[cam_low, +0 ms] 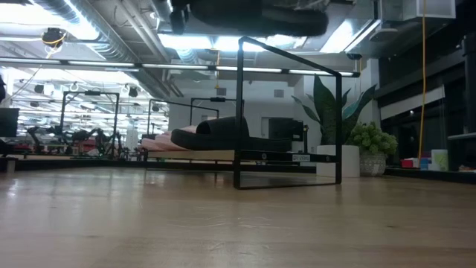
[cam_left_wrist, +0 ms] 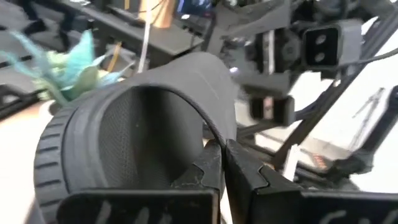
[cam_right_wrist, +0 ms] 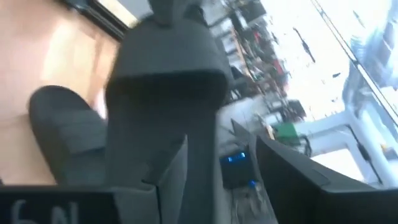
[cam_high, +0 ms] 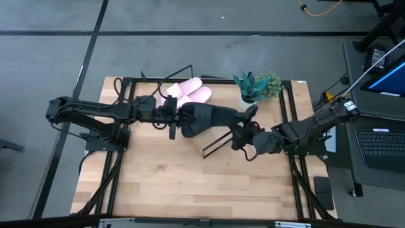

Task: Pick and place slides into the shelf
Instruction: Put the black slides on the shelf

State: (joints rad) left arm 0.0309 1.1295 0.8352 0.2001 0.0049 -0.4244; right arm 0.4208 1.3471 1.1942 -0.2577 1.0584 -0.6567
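Observation:
A black slide [cam_high: 212,116] is up in the air over the table's middle and runs along the top edge of the low view [cam_low: 253,15]. My left gripper [cam_high: 172,120] [cam_left_wrist: 225,163] is shut on it. My right gripper [cam_high: 248,123] [cam_right_wrist: 233,180] is open at its other end. The slide [cam_right_wrist: 168,74] stands over one finger. A second black slide [cam_low: 219,132] [cam_right_wrist: 62,137] lies lower down, beside the two pink slides [cam_high: 190,94] [cam_low: 160,141]. The shelf's black wire frame [cam_high: 216,142] [cam_low: 290,119] stands on the table below the grippers. My left gripper pinches the side edge of the black slide's strap [cam_left_wrist: 214,134] between its two fingers, coming level from the table's left. The slide is lifted clear of the table and stretches away toward the right arm. My right gripper: one finger [cam_right_wrist: 171,180] lies along the slide's end; I cannot tell whether it touches.
A potted plant [cam_high: 256,88] [cam_low: 349,141] stands near the table's far right. Black rails [cam_high: 288,120] border the tabletop. Bare wood [cam_high: 190,183] fills the near half. A laptop [cam_high: 380,136] sits off the table's right side.

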